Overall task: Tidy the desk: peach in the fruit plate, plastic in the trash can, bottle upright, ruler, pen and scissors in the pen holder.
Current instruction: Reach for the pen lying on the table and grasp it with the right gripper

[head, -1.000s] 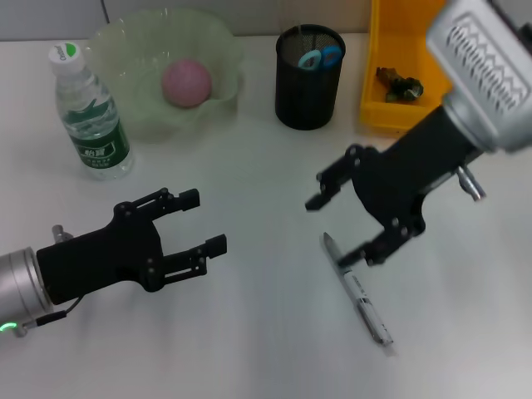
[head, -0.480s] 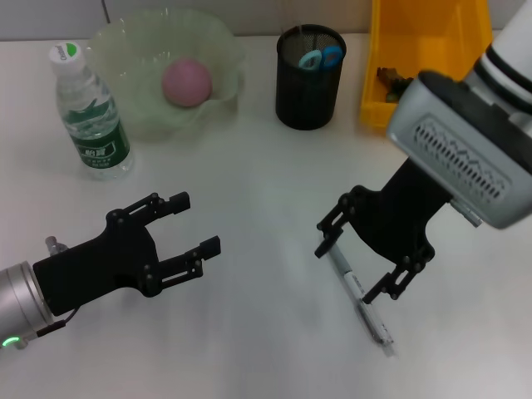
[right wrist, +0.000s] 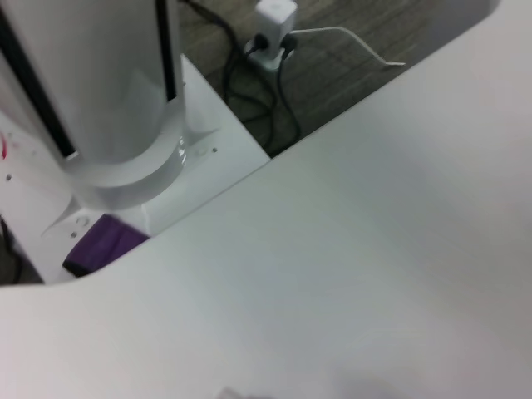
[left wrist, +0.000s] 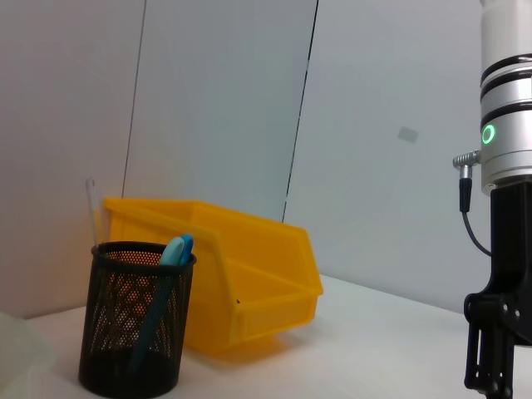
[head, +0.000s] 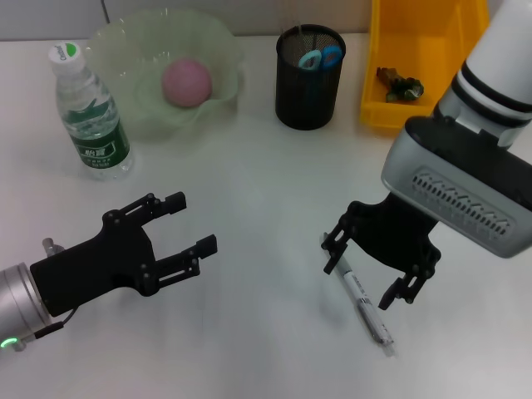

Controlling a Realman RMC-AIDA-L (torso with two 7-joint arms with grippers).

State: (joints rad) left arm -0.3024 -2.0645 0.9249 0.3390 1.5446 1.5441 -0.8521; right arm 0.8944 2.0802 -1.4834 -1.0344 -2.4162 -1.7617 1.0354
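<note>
The right gripper [head: 376, 272] was held open astride the pen [head: 359, 293], which lay flat on the desk [head: 266, 166]. The fingers probably needed lowering until level with the barrel, then closing squarely. The left gripper [head: 187, 224] was parked open nearby.

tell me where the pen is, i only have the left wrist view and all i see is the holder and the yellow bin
Observer: The pen lies flat on the desk, near the robot's right side, not in the pen holder.
Operator: is the right gripper on it
Observer: The right gripper is open and straddles the pen's upper end, not closed on it.
Operator: and my left gripper
Observer: The left gripper is open above bare desk, holding nothing.
Operator: peach sorted
Observer: Yes, the peach sits in the fruit plate, and the bottle stands upright beside it.
</note>
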